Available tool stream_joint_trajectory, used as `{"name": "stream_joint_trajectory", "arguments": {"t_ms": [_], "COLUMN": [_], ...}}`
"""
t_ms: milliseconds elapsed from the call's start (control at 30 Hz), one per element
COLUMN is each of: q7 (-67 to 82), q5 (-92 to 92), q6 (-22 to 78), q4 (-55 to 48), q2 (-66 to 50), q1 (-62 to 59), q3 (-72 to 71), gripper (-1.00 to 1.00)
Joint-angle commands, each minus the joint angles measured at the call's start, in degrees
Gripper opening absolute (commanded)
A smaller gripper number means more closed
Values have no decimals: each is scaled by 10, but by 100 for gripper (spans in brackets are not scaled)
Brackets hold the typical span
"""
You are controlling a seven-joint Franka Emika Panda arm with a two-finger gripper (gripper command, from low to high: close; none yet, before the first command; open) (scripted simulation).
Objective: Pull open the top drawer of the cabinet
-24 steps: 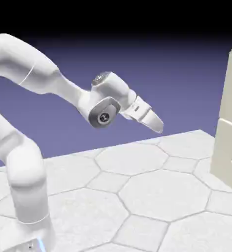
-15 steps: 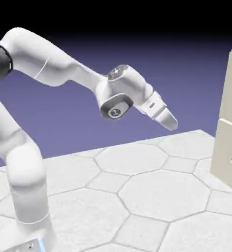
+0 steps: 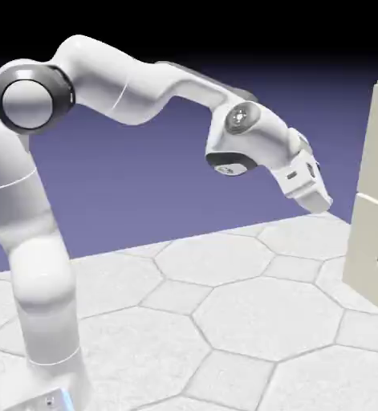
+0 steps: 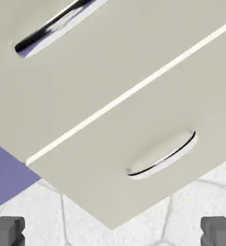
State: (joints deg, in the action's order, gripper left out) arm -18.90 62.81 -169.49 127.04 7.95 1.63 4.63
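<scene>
With fingers spread wide and empty, the claw (image 3: 319,202) points nearer the lower panel's curved handle (image 4: 162,156) than the top drawer's bar handle (image 4: 50,26) above it, so it could grab the wrong one.

Side camera and near hand camera share the cabinet (image 3: 374,201).

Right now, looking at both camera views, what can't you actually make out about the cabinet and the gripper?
- Exterior view: the cabinet is cut off by the right edge; its top drawer's handle lies out of frame.
- Hand view: the top drawer's handle is cut off by the top edge.
- Hand view: only the tips of the gripper show.
</scene>
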Motion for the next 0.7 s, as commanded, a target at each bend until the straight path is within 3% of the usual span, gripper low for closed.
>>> {"name": "stream_joint_trajectory", "arguments": {"t_ms": [0, 667], "q7": [9, 196], "q5": [25, 523], "q6": [2, 38], "q4": [-13, -283], "q2": [-10, -206], "q1": [0, 8], "q3": [2, 39], "gripper": [0, 0]}}
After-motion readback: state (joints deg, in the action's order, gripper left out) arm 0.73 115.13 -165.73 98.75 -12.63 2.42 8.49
